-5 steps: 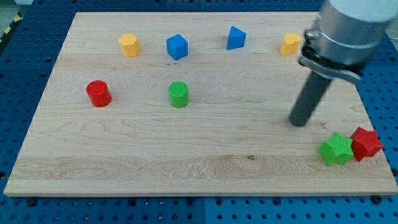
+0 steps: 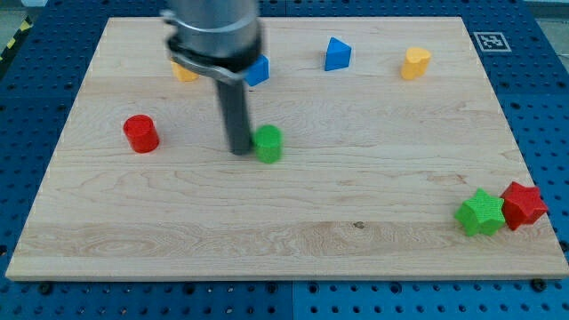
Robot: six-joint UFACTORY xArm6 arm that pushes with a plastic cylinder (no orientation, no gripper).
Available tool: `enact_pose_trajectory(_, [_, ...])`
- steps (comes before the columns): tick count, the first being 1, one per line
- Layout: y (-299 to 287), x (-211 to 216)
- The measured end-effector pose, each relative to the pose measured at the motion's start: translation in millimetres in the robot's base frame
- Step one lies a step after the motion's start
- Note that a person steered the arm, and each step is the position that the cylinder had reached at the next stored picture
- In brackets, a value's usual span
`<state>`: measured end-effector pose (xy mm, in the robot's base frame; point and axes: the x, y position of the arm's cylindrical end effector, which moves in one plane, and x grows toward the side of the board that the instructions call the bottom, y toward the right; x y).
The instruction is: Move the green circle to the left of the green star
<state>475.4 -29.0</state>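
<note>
The green circle [image 2: 268, 143] is a short green cylinder left of the board's middle. My tip [image 2: 240, 150] stands right against its left side, touching or nearly touching it. The green star [image 2: 481, 213] lies near the board's bottom right corner, far to the right of the circle. The red star [image 2: 523, 205] sits against the green star's right side.
A red cylinder [image 2: 140, 133] stands at the left. Along the top are a yellow block [image 2: 184, 72] and a blue block [image 2: 259, 70], both partly hidden by the arm, a blue triangle [image 2: 337, 54] and a yellow block [image 2: 415, 63]. The board's edge [image 2: 284, 276] runs along the bottom.
My tip has swept from the board's right side to the left side of the green circle. The green circle has shifted slightly right and down.
</note>
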Motion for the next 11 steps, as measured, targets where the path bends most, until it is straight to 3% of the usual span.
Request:
enact_pose_trajectory(1, [104,10])
enact_pose_trajectory(2, [105,8])
enact_pose_trajectory(3, [100,-28])
enact_pose_trajectory(4, [131,-35])
enact_pose_trajectory(6, [180,59])
enact_pose_trajectory(7, [164,49])
enact_pose_trajectory(8, [123,67])
enact_pose_trajectory(9, [125,110])
enact_pose_trajectory(11, [168,115])
